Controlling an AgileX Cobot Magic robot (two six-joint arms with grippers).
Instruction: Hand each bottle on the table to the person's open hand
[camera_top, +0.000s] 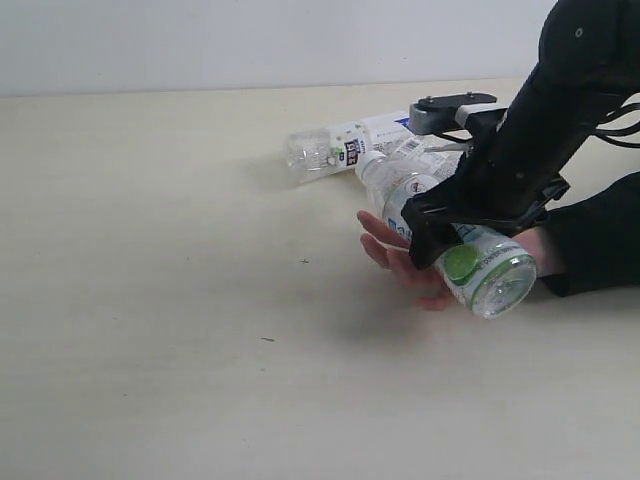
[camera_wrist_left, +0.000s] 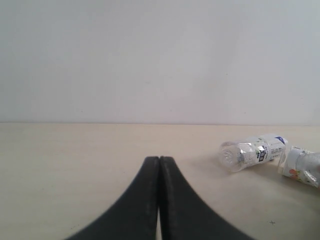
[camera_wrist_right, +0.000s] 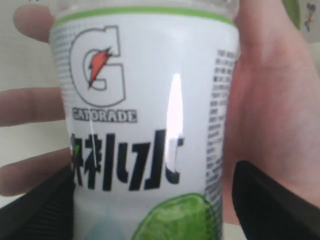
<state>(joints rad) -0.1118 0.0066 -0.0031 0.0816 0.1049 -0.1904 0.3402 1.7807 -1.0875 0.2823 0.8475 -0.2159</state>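
Right gripper (camera_top: 445, 235) is straddling the lime-label bottle (camera_top: 490, 272) on the person's open hand (camera_top: 388, 250); whether it is clamping, cannot tell. Risk: bottle rolling off the uncurled palm onto the table (camera_top: 150, 300).

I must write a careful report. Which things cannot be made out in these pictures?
- Far bottle: exterior view, the right arm hides its cap end.
- Open hand, palm: exterior view, the Gatorade bottle covers it.
- Right gripper, touching the bottle or not: right wrist view, fingers blurred, cut by the edge.
- Bottle's cap: right wrist view, frame edge cuts it.
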